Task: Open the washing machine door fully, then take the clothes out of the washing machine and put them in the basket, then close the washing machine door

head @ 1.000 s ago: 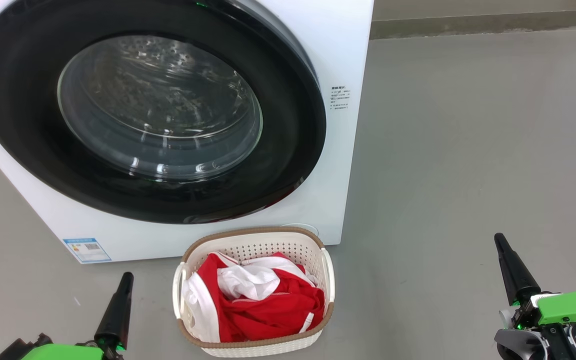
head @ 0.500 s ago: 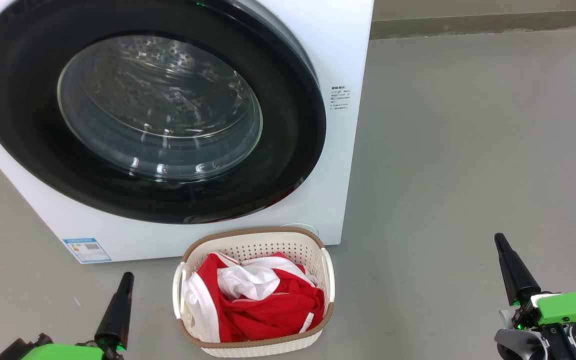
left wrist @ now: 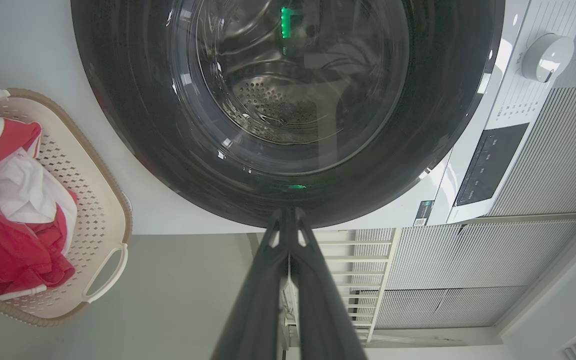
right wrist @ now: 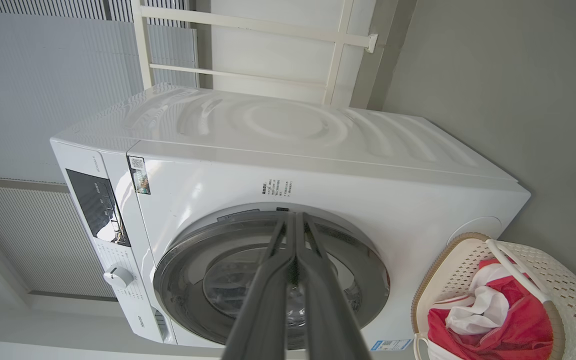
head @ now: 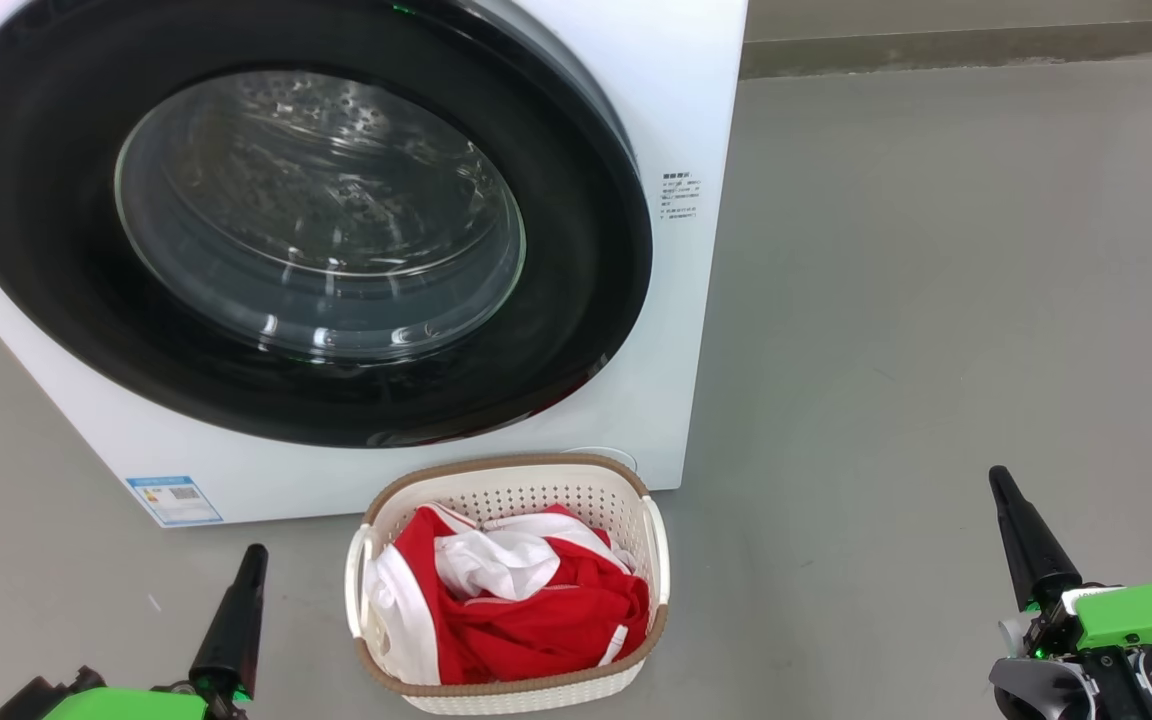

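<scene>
The white washing machine (head: 681, 120) fills the upper left of the head view. Its door (head: 56, 300), a glossy black rim round a bulging glass window, lies closed flat against the front. On the floor right in front stands the cream basket (head: 526, 490) holding the red and white clothes (head: 536, 615). My left gripper (head: 252, 555) rests shut and empty at the lower left, a little left of the basket. My right gripper (head: 998, 478) sits shut and empty at the lower right, well clear of the basket. The wrist views show the door (left wrist: 133, 145) (right wrist: 368, 280) and basket (left wrist: 113, 200) (right wrist: 558, 280) too.
Bare grey floor (head: 936, 300) stretches to the right of the machine. A small blue label (head: 174, 498) marks the machine's lower left corner. A control panel with a white knob (left wrist: 547, 56) lies along the machine's top edge, and a white frame (right wrist: 338, 40) stands behind it.
</scene>
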You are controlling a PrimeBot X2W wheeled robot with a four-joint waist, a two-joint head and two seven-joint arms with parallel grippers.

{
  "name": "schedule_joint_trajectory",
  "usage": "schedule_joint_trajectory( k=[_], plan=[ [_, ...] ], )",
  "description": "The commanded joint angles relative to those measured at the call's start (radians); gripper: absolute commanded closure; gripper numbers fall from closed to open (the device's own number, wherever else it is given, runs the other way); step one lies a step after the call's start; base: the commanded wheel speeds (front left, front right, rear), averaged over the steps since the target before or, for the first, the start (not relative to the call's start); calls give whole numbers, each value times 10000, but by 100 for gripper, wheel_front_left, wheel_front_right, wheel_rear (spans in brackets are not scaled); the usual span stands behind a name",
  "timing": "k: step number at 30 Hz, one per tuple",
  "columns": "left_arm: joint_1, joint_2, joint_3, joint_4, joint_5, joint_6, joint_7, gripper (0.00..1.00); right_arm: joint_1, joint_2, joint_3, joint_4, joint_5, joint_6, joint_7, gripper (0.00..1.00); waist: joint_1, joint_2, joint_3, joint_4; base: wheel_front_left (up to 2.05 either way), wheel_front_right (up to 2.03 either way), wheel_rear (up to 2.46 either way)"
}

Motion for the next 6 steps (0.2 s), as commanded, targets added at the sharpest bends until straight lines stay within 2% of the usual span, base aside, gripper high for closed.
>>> schedule_joint_trajectory(
  k=[1,6],
  plan=[
    [-296,111,364,-275,-28,-69,45,100,-433,-92,170,-290,-27,6,60,100,0,0,0,0,0,0,0],
    [-296,110,365,-275,-27,-69,46,100,-433,-91,169,-290,-28,6,61,100,0,0,0,0,0,0,0]
  ],
)
